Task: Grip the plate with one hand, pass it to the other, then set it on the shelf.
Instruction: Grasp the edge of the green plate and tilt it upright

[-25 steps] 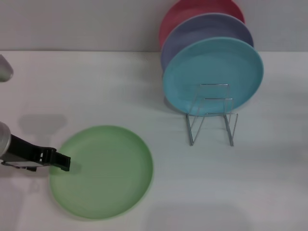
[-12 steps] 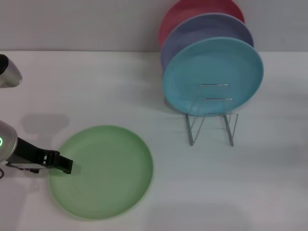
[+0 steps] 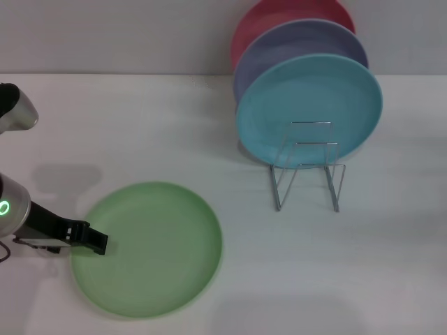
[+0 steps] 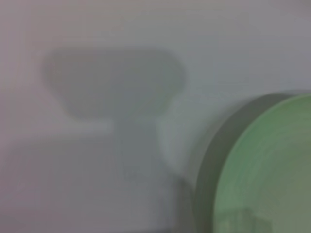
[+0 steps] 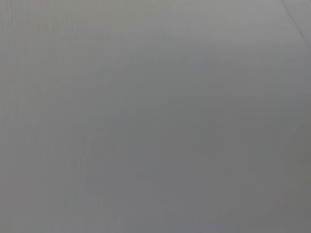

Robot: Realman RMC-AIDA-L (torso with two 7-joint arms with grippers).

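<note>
The light green plate lies flat on the white table, at the front left. My left gripper reaches in from the left and sits at the plate's left rim, its dark tip over the edge. In the left wrist view, part of the green plate and its rim show close up, with the gripper's shadow on the table beside it. The silver wire shelf stands to the right of the plate, its front loops free. My right gripper is out of view, and its wrist view shows only a plain grey surface.
A turquoise plate, a lavender plate and a pink plate stand upright in a row at the back of the shelf. Bare white table lies between the green plate and the shelf.
My left arm has moved down a little, the gripper tip staying at the plate's left rim. The plate has not moved.
</note>
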